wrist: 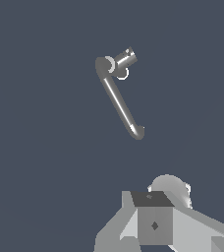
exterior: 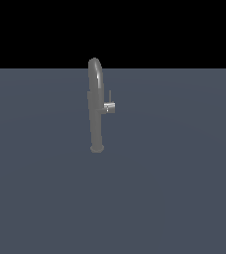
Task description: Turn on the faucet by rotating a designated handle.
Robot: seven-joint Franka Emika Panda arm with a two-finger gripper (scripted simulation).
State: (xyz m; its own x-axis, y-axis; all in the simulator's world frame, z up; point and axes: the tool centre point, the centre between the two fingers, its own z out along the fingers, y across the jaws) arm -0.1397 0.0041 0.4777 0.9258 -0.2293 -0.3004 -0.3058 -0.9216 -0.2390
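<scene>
The faucet [exterior: 95, 116] is a tall, slim, dull-grey faucet standing upright on a small round base, with an arched spout at the top. The handle [exterior: 109, 107] is a short light-silver cylinder jutting from the body toward the exterior view's right, with a thin rod lever pointing up. The wrist view looks down on the faucet [wrist: 119, 101] from above, with the handle [wrist: 125, 59] beside the top of its body. No gripper fingers show in either view, and the arm is absent from the exterior view.
The faucet stands on a flat blue-grey floor [exterior: 174, 188]. Pale grey blocky parts of the arm [wrist: 155, 221] fill the edge of the wrist view, apart from the faucet.
</scene>
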